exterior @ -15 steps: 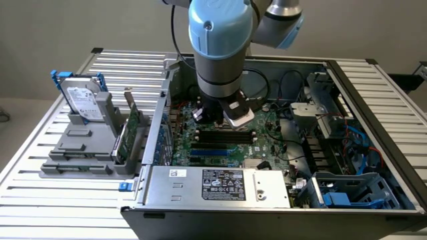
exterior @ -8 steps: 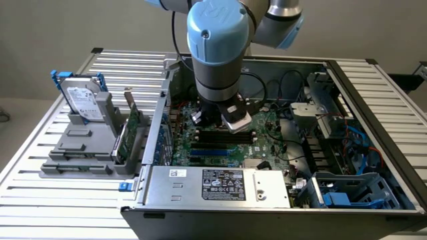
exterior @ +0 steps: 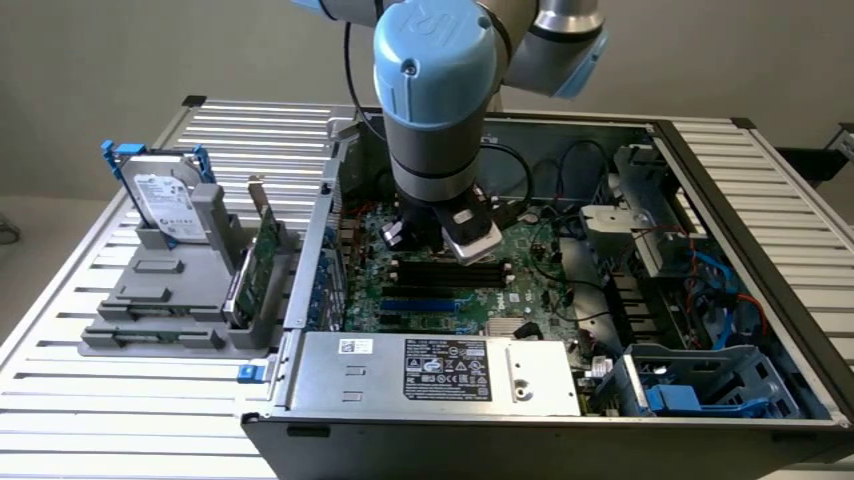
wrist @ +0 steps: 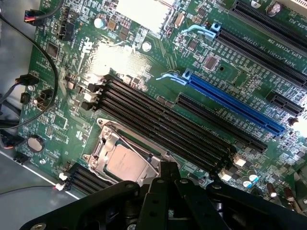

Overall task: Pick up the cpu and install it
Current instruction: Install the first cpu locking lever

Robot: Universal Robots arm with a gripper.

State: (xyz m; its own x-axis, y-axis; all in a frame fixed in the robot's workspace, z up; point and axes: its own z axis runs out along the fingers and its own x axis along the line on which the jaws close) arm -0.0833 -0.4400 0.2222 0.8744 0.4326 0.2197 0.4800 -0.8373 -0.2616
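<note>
The arm [exterior: 434, 110] reaches vertically down into the open computer case [exterior: 561, 400]. Clenched jaws [wrist: 166, 168] hover empty, the cpu [wrist: 127, 163] seated in its socket [wrist: 103, 148] directly below.

Hard drive [exterior: 171, 205] upright in grey holder [exterior: 160, 300]; blue slot [wrist: 235, 103].

Arm lowered, gripper [wrist: 165, 179] closed.
</note>
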